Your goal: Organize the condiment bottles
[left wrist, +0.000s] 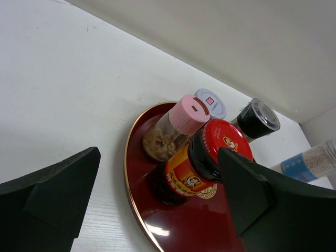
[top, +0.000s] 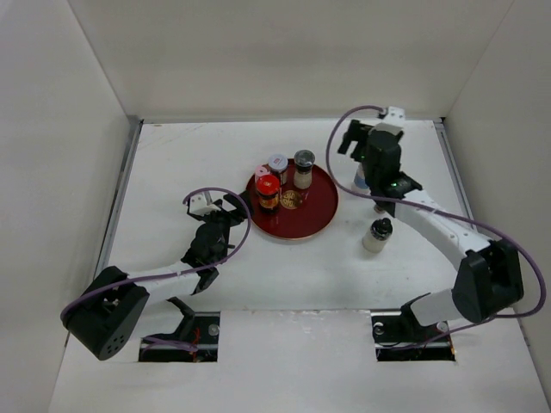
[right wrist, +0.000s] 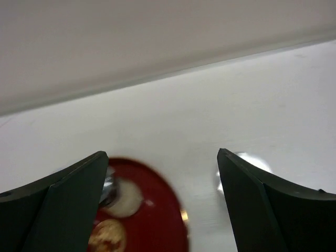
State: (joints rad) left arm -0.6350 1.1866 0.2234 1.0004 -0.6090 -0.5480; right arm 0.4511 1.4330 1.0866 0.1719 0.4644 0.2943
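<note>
While 4 bottles (top: 268, 191) stand upright on tray (top: 314, 219), left gripper (left wrist: 158, 157), right gripper (right wrist: 163, 157) gape wide.

4 condiment bottles (left wrist: 202, 157) on red tray (left wrist: 129, 173)

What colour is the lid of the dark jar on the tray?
Its lid is red with an emblem; clearest in the left wrist view.

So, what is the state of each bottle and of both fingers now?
Red-lidded jar: upright, on red tray.
Pink-capped shaker: upright, on red tray.
Silver-lidded jar: upright, on red tray.
Dark-capped shaker: upright, on red tray.
Blue-banded bottle: off red tray, not gripped.
White bottle: upright, on table.
Left fingers: open, empty.
Right fingers: open, empty.
</note>
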